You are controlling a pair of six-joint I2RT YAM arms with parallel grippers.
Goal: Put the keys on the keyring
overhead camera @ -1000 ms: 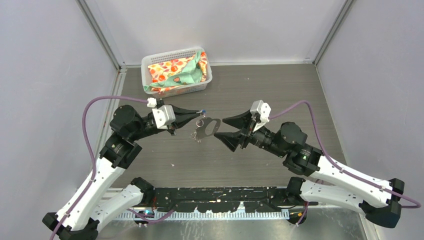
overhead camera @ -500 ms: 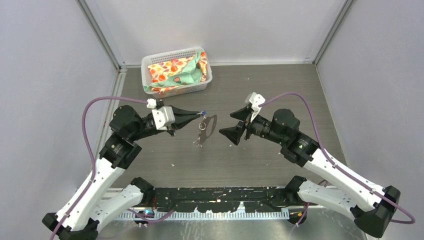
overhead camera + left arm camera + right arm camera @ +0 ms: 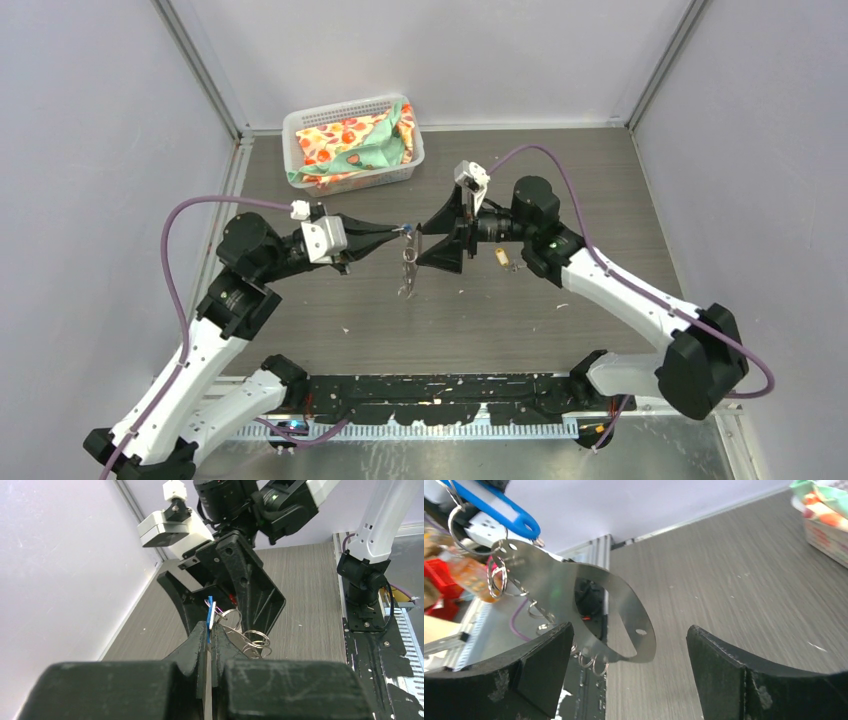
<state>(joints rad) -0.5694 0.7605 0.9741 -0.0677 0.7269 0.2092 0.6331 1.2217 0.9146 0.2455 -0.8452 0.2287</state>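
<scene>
Above table [image 3: 470, 320], left hand [image 3: 398, 230] seemingly pinches blue key [image 3: 499, 506].

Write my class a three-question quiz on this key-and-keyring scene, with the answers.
1. Which key does the left gripper pinch?
2. The yellow-orange key lies: A in the basket; B on the table; C in the left gripper.
3. True or false: the right gripper is open, with the keyring between its fingers.
Key: 1 the blue key; 2 B; 3 true.
</scene>
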